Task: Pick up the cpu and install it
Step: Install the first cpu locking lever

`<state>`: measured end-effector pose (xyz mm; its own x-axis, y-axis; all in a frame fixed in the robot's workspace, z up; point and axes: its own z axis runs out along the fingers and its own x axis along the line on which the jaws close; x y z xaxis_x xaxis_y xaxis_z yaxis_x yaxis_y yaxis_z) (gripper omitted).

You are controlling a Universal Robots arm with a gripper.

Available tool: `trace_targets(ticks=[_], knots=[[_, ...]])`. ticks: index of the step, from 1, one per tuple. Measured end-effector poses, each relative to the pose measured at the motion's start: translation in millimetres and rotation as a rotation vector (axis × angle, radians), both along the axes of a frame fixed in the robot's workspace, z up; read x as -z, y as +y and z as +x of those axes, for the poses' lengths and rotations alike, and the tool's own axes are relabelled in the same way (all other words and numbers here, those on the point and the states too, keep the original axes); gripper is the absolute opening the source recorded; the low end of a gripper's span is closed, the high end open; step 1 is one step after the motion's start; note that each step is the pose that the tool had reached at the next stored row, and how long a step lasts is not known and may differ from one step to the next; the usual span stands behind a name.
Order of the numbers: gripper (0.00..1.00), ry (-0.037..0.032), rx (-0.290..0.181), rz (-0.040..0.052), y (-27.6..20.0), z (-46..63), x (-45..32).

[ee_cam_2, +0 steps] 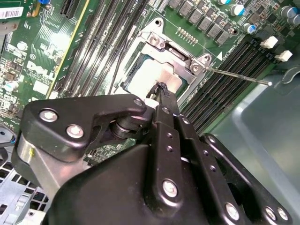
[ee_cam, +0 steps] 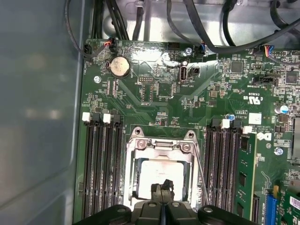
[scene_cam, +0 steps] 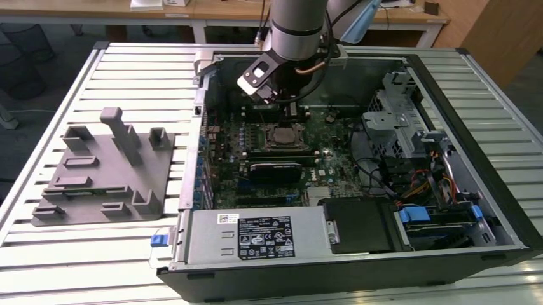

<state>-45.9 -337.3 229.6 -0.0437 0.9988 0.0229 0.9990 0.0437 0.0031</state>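
While your arm (scene_cam: pixel 297 28) reaches into the open computer case (scene_cam: pixel 339 279) on the slatted desk (scene_cam: pixel 127 70), the claw (ee_cam: pixel 162 185) has its fingers pressed together with nothing between them, tips right at the cpu (ee_cam: pixel 149 174). You cannot tell whether they touch it. Both wrist views show the cpu lying flat inside the metal-framed socket (ee_cam: pixel 159 145), memory slots (ee_cam: pixel 101 164) on either side. Well apart, at the exterior view's left, sits the grey tray (scene_cam: pixel 102 171).

Part of cpu (ee_cam: pixel 150 172) behind the tool (ee_cam: pixel 162 184)
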Motion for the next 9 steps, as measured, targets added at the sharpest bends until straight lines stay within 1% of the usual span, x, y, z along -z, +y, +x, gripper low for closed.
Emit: trace_targets(ticks=[2, 5, 9], knots=[[0.11, -0.0001, 0.0, 0.0001, 0.0, 0.0, -3.3], [0.11, 0.0, 0.0, 0.0, 0.0, 0.0, -10.7], [0.11, 0.0, 0.0, 0.0001, 0.0, 0.0, -23.4]])
